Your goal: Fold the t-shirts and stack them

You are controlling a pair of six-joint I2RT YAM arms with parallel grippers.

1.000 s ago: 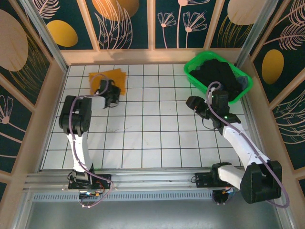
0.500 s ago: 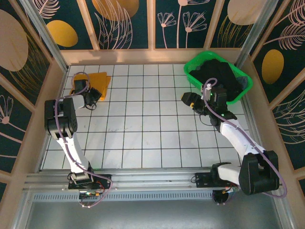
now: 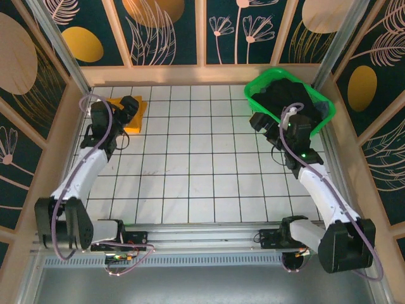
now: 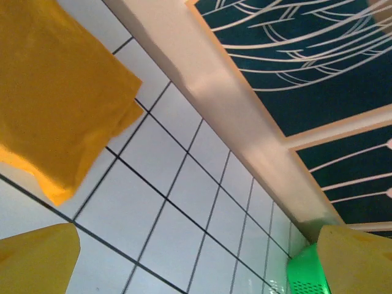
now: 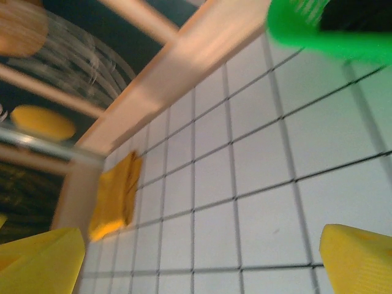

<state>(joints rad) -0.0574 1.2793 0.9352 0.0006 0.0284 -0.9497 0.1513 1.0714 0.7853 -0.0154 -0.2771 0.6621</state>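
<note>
Top external: left gripper (image 3: 130, 106) spread wide, empty, by folded mustard t-shirt (image 3: 135, 125); right gripper (image 3: 261, 120) likewise, near green basket (image 5: 288, 24).

Camera layout: one fixed overhead view and two low, tilted wrist views.

The top camera looks steeply down from above and behind the arm bases, seeing the whole tiled surface (image 3: 190, 171) from afar. The left wrist camera sits low and close over the far-left tiles. It faces right along the back wall (image 4: 233, 104), with its own yellow fingers (image 4: 37, 260) in the bottom corners. The right wrist camera is low near the far right and looks left across the tiles, slightly blurred. All three views take in the mustard t-shirt (image 3: 138, 120) and the green basket (image 3: 251, 90).
</note>
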